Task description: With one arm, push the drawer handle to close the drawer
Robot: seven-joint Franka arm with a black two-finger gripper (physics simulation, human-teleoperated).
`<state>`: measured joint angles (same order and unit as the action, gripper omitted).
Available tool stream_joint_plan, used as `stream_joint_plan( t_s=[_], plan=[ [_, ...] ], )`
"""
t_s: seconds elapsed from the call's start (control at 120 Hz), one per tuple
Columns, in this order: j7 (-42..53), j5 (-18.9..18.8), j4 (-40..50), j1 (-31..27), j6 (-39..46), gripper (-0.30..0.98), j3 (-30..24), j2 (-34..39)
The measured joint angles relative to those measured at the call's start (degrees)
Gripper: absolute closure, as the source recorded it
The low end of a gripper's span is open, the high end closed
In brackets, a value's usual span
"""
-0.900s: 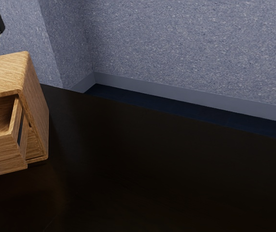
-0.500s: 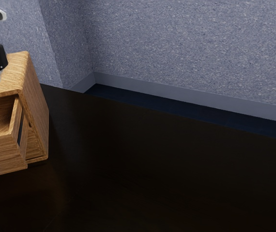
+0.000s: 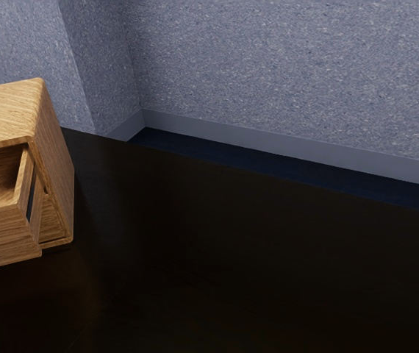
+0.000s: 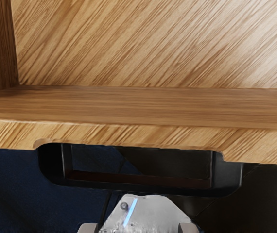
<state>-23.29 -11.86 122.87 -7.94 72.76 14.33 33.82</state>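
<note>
In the exterior view, the wooden drawer [image 3: 4, 238] stands pulled out of its cabinet [image 3: 54, 158] at the left edge. The wrist view looks down on the drawer's front panel [image 4: 143, 135], with part of the bare drawer floor [image 4: 158, 43] behind it. A black, bracket-shaped handle [image 4: 143, 187] juts from the panel's outer side. My hand is above the front of the drawer, its camera over the panel and handle. Any contact with the handle is hidden.
A grey metal part with a light blue line [image 4: 143, 213] lies past the handle, on the side away from the drawer. The dark table [image 3: 253, 257] spreads to the cabinet's right in the exterior view, with a speckled blue-grey wall [image 3: 290, 73] behind.
In the exterior view my hand first came down in front of the cabinet's top, then moved away from that spot. The drawer has stayed where it was, pulled out.
</note>
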Motion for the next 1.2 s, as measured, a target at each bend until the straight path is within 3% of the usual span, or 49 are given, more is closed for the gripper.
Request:
stream_joint_plan(
  t_s=[0.267, 0.8, 0.967, 1.2],
  plan=[
    [-4.67, 0.79, 6.81, -0.41, 0.30, 0.64, 0.49, 6.57],
    [-12.55, 9.02, 12.14, -0.32, -9.12, 0.76, -2.88, 13.06],
    [-14.63, 9.08, 13.62, -0.32, -6.23, 0.76, -2.71, 13.08],
    [-17.16, 6.28, 14.60, -0.40, -2.19, 0.77, -2.10, 13.01]
  ],
)
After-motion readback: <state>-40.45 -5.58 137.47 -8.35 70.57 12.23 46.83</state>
